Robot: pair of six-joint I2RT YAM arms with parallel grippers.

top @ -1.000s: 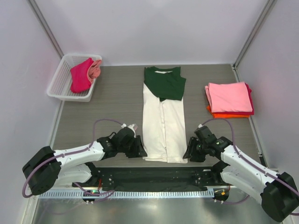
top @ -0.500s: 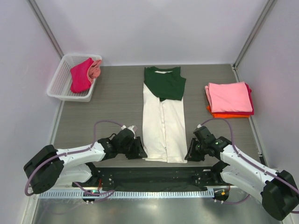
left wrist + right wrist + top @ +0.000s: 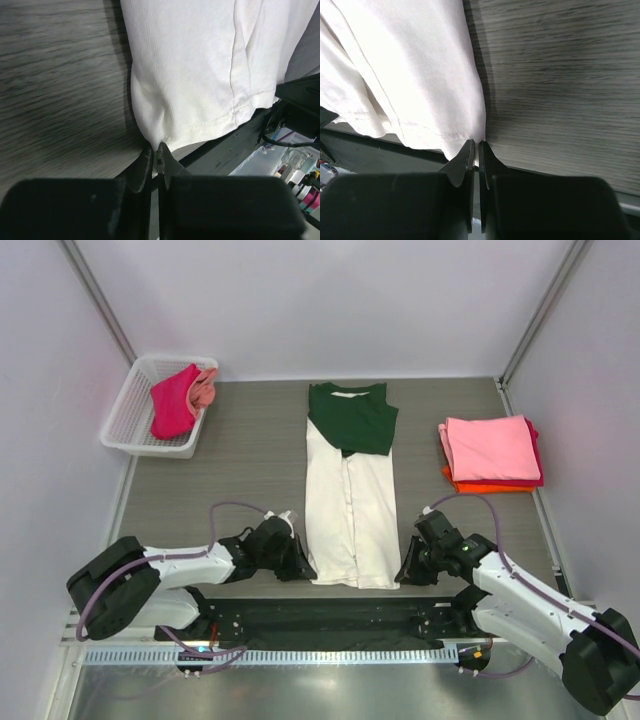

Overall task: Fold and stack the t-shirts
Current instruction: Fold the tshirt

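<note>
I am reading the cream t-shirt [image 3: 350, 510] as lying lengthwise at the centre of the table [image 3: 230, 470]. It is folded into a narrow strip, with the dark green sleeves at the far end and the hem at the near edge. The left gripper [image 3: 303, 568] is sitting low at the hem's left corner, and the right gripper [image 3: 404, 573] is sitting low at its right corner.

The overhead view is not resolving the jaws. The left wrist view is showing the fingers [image 3: 145, 165] pressed together, pinching the hem corner at their tips. The right wrist view is showing the same clamp on the opposite corner.

Only the overhead view is showing the folded stack [image 3: 492, 455], pink on top and orange beneath, well apart to the right. It is also showing the white basket [image 3: 125, 425] at the far left, holding a magenta shirt [image 3: 172, 405].
</note>
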